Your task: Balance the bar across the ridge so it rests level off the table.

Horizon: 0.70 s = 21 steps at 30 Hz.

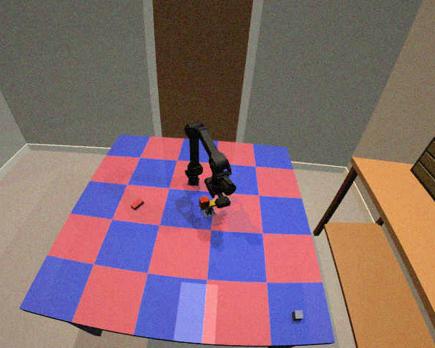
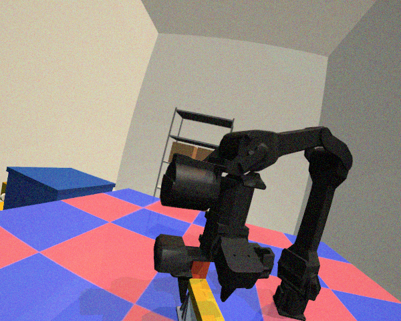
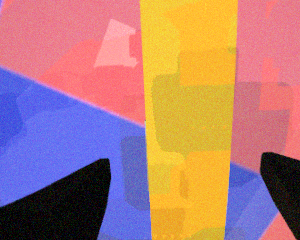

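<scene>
The yellow bar (image 1: 212, 203) (image 2: 209, 305) (image 3: 195, 45) lies across the top of the grey ridge (image 1: 209, 212) (image 2: 191, 311). A red-orange block (image 1: 204, 202) (image 2: 200, 269) is at one end of the bar. My gripper (image 2: 204, 299) (image 3: 185, 165) is open around the bar, one finger on each side, with a gap on both sides in the wrist view. The arm hides part of the bar in the top view, and the bar's near end is cut off in the exterior view. I cannot tell whether the bar is exactly level.
A small flat red block (image 1: 137, 204) lies on the checkered table (image 1: 180, 247) to the left in the top view. A small grey cube (image 1: 297, 315) is near the table's front right corner. The arm's upright base part (image 1: 193, 168) (image 2: 311, 221) stands behind the ridge in the top view.
</scene>
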### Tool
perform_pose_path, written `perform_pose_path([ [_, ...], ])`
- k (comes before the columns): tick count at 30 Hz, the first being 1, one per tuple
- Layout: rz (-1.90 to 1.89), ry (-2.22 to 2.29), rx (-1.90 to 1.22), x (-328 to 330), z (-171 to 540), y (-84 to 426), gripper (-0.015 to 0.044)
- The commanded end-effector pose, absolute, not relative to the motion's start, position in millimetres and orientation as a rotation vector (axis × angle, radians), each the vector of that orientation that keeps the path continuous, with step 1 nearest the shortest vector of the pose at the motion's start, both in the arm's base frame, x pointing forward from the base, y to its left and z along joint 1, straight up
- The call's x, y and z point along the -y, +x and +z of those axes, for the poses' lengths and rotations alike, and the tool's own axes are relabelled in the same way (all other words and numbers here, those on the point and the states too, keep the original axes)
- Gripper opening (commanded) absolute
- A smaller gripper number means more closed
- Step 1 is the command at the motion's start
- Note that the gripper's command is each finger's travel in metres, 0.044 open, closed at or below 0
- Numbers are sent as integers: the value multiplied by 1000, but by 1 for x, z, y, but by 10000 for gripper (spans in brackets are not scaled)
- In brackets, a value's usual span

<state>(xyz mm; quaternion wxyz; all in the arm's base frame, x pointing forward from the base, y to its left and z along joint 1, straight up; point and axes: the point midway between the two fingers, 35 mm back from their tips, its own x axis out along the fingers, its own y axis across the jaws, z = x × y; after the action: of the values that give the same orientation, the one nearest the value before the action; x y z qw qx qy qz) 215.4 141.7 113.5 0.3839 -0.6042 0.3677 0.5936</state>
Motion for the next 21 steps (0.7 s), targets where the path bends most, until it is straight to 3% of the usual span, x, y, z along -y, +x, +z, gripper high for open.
perform_pose_path([
  [1,1513,-1540,-937,-142,113,216,440],
  [5,1513,-1540,-937,-142,121,216,440],
  [14,1513,-1540,-937,-140,212,213,440],
  [21,1513,-1540,-937,-140,213,213,440],
])
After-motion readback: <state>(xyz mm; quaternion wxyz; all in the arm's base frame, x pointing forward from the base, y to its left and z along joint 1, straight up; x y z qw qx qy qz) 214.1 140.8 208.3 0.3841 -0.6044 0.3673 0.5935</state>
